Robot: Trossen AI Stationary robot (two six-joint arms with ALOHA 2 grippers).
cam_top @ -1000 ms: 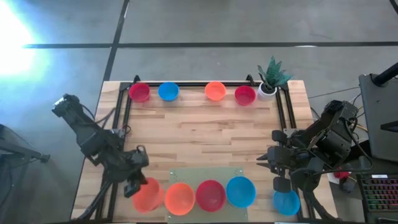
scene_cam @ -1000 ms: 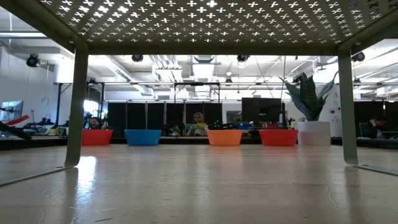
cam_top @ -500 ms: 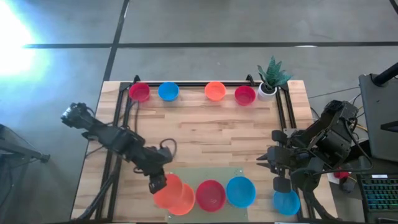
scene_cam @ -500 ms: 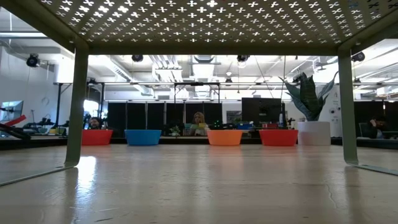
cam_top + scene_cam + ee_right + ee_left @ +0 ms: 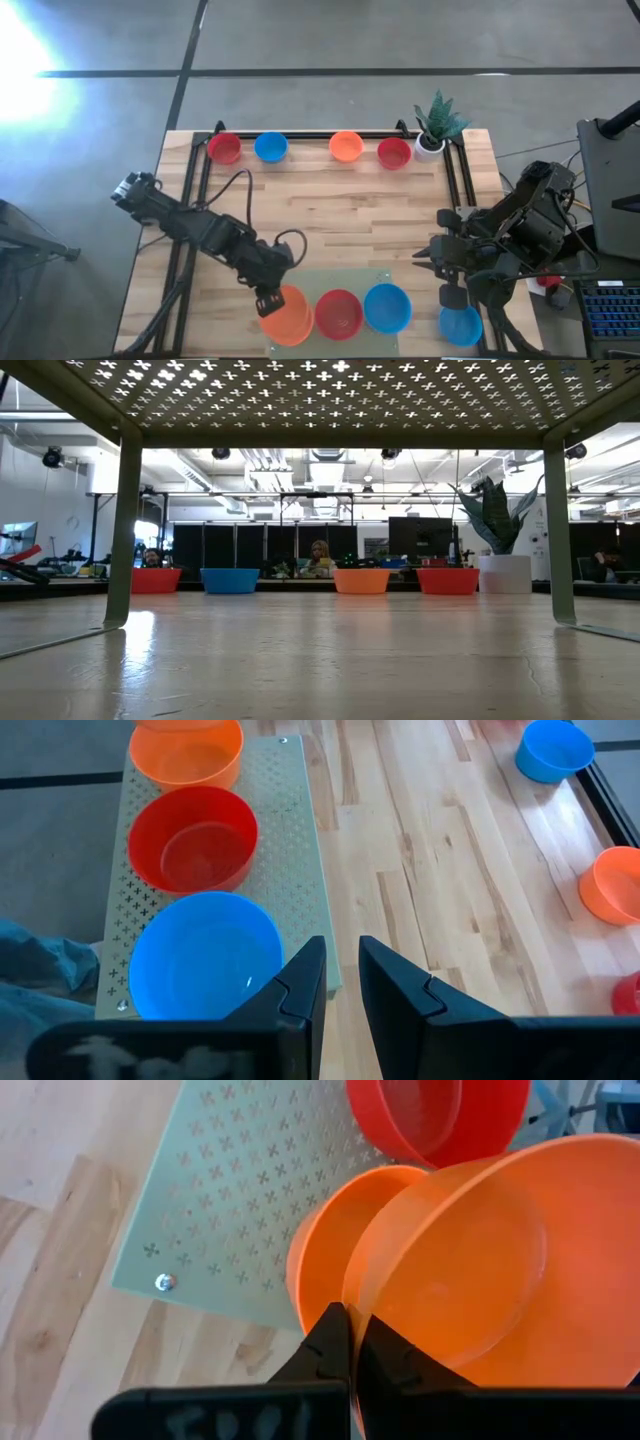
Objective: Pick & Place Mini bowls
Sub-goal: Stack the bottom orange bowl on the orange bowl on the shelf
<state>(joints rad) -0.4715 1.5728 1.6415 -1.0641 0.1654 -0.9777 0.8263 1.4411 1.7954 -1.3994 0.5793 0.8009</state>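
Observation:
My left gripper [image 5: 268, 300] is shut on an orange mini bowl [image 5: 450, 1260] above a second orange bowl [image 5: 325, 1250] that sits on the perforated plate [image 5: 300, 280]. A red bowl [image 5: 338, 312] and a blue bowl [image 5: 387, 307] stand beside it on the plate. Red [image 5: 224, 148], blue [image 5: 270, 147], orange [image 5: 346, 146] and red [image 5: 394, 152] bowls line the far edge. Another blue bowl [image 5: 460, 326] lies under my right arm. My right gripper [image 5: 340, 955] hovers open over bare wood by the plate's right end. My left gripper pinches the held orange bowl's rim [image 5: 352, 1305] at the side nearest the wrist, one finger [image 5: 390, 1360] inside and one outside the wall. The fingers slant down from the table's left. The bowl hangs tilted over the lower orange bowl; whether the two touch I cannot tell.
A small white pot with a green plant [image 5: 432, 135] stands at the far right corner. Black rails [image 5: 195, 190] run along the table's left, far and right sides. Bare wood lies between the far row and the plate.
My left gripper has carried the orange bowl toward the table's right, from beside the plate's left end to above the orange bowl on the plate, staying shut on it. The right arm has kept still.

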